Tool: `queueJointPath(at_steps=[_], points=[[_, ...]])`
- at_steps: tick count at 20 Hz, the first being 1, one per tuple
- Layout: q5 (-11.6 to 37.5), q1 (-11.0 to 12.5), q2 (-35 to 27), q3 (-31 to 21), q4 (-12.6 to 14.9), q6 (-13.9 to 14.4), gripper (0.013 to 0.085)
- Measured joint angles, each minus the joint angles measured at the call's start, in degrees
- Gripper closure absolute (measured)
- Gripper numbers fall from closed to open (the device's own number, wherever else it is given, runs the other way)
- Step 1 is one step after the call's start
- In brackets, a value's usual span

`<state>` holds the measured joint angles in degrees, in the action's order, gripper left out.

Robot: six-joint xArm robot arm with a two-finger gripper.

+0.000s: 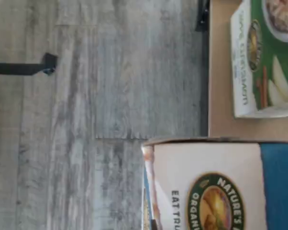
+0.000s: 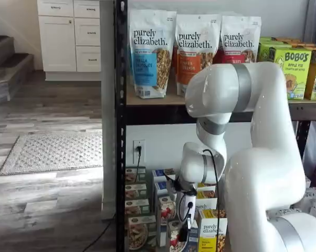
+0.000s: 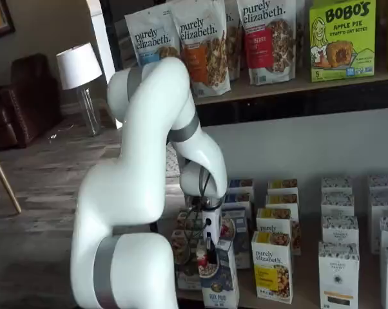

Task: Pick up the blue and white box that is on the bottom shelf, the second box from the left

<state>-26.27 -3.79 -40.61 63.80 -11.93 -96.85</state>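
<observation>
Gripper lowered over the front of the bottom shelf, white body above, black fingers reaching down onto the front blue and white box. Seen also in the other shelf view as a white body with dark fingers over the same row. Finger gap not readable in either shelf view: cannot tell whether parted or closed, or whether the carton is clamped. Black cable looped from the wrist joint down beside the gripper body.

Blue and white box upright at the front edge of its row, with more blue cartons lined up behind it toward the far wall. In the wrist view, same carton close under the camera: white panel, round logo, blue area beside it. Green carton just beside it, apart, on the tan shelf board; grey plank floor beyond the shelf edge.

Green cartons in the row to the left of the blue row. Yellow "purely elizabeth" carton to the right, front of its own row. White cartons farther right.

Upper shelf: tall granola bags and lime "BOBO'S" boxes. White arm between camera and rack in both shelf views.
</observation>
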Motion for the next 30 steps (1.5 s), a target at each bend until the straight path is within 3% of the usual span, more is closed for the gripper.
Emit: queueJointPath(at_steps=[15,23,30], points=[[2.21,-1.43,12.45,-15.31,1.98,3.05,0.0530],[0.07,-2.10,19.07,-19.76,-0.21,1.86,0.0530],[-2.59,-3.05,26.90,-23.45,1.52,4.78,0.0530]])
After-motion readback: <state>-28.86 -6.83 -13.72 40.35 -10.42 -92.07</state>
